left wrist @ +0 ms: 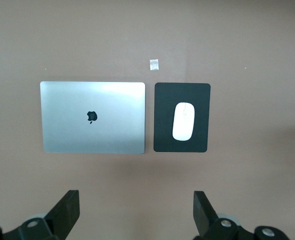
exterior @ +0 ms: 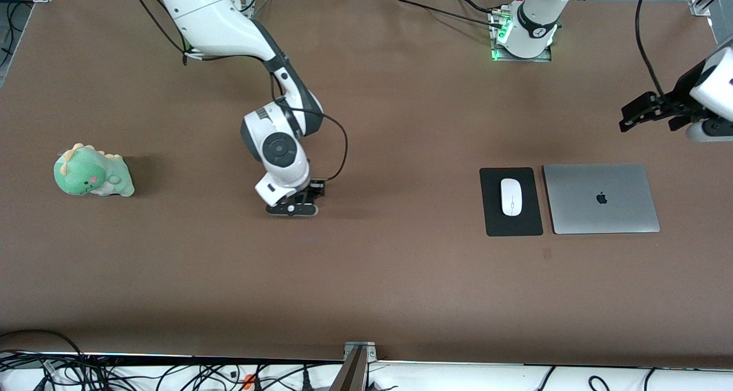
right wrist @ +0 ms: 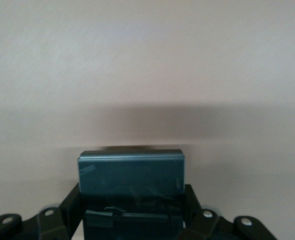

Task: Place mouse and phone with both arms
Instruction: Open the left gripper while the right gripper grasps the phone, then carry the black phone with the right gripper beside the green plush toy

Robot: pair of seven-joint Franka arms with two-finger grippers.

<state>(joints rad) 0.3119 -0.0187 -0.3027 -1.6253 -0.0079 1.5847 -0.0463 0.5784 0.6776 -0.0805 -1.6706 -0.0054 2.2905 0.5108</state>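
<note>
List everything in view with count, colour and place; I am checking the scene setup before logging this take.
small white oval computer mouse: one, white, on the mouse pad.
flat black rectangular mouse pad: one, black, beside the laptop, toward the left arm's end of the table.
closed silver laptop: one, silver, flat on the table.
small black rounded phone: one, black, between the right gripper's fingers at the table's middle.
green plush dinosaur toy: one, green, toward the right arm's end.
brown table: one, brown.
right gripper: one, black, shut on the phone at the table.
left gripper: one, black, open, waiting above the laptop.
</note>
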